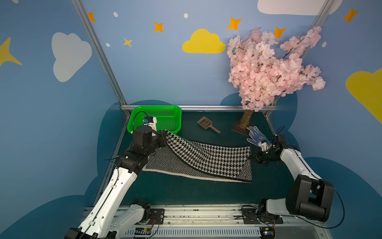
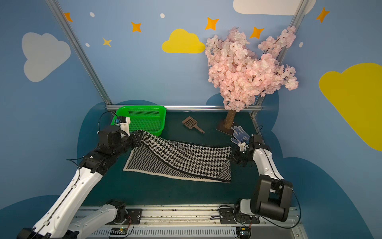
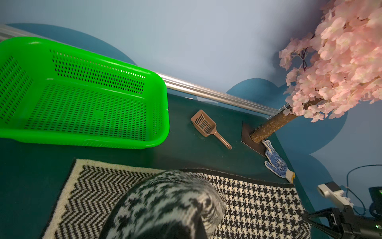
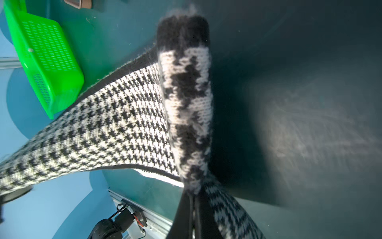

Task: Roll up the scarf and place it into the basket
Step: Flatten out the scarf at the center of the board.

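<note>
the scarf (image 1: 206,159) lies in the middle of the table (image 1: 186,192), folded so that the houndstooth face covers part of the zigzag face. the left gripper (image 1: 164,138) is closed on its far left corner and holds this corner lifted, just in front of the basket (image 1: 157,107), which stands in the far left corner of the table. the right gripper (image 1: 253,157) is closed on the far right corner of the scarf, near the right edge. the rest of the cloth rests on the table.
</note>
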